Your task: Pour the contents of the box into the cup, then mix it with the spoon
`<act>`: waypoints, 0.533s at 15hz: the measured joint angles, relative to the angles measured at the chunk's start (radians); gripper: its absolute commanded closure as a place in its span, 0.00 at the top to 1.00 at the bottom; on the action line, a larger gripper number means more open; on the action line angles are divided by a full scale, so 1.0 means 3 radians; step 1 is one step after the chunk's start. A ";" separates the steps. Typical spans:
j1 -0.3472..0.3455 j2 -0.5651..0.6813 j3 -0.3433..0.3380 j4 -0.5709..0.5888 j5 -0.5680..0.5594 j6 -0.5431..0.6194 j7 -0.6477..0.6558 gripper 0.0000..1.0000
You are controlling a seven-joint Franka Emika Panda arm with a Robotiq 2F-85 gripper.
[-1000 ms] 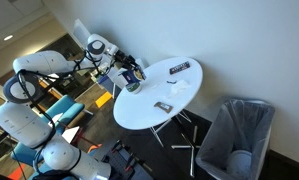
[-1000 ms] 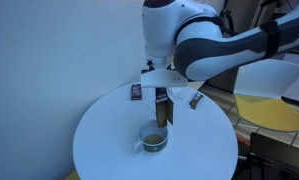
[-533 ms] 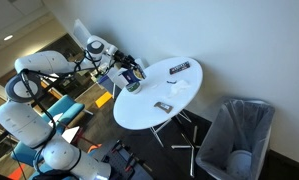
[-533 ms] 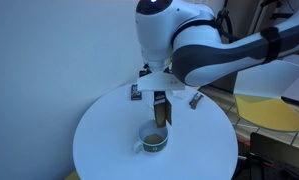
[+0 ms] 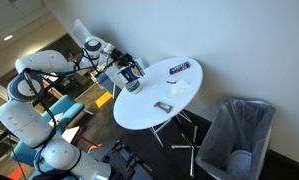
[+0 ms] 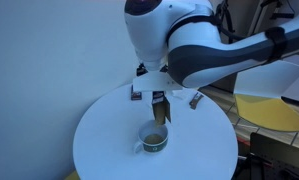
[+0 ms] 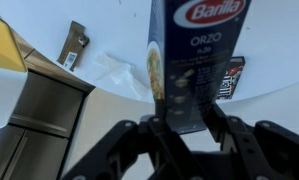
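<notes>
My gripper (image 6: 160, 101) is shut on the box (image 6: 161, 109), a narrow dark blue pasta box held upside down. It hangs just above and behind the squat grey-green cup (image 6: 152, 138), which stands on the round white table (image 6: 104, 140). In an exterior view the gripper (image 5: 132, 71), the box (image 5: 133, 75) and the cup (image 5: 132, 86) sit at the table's edge nearest the arm. In the wrist view the box (image 7: 194, 60) fills the upper middle between my fingers (image 7: 189, 128); the cup is hidden there. I cannot pick out a spoon for certain.
A long flat dark packet with white marks (image 5: 179, 68) lies at the far side of the table and shows behind the box (image 7: 232, 78). A small dark item (image 6: 136, 92), a thin brownish item (image 7: 74, 47) and crumpled white paper (image 7: 114, 72) lie nearby. A grey bin (image 5: 237, 135) stands beside the table.
The arm's upper body has swung slightly to the left in an exterior view. The box stays upside down in the gripper above the cup.
</notes>
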 measured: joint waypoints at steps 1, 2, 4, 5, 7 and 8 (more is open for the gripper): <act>0.0009 0.0010 0.0009 0.0022 -0.0032 -0.0029 0.0002 0.19; 0.0016 0.0021 0.0018 0.0042 -0.0059 -0.0048 0.0002 0.19; 0.0030 0.0047 0.0029 0.0077 -0.0105 -0.0063 0.0002 0.19; 0.0038 0.0060 0.0029 0.0090 -0.0134 -0.0064 0.0004 0.19; 0.0055 0.0091 0.0030 0.0115 -0.0186 -0.0064 0.0016 0.19; 0.0062 0.0106 0.0030 0.0125 -0.0209 -0.0064 0.0041 0.19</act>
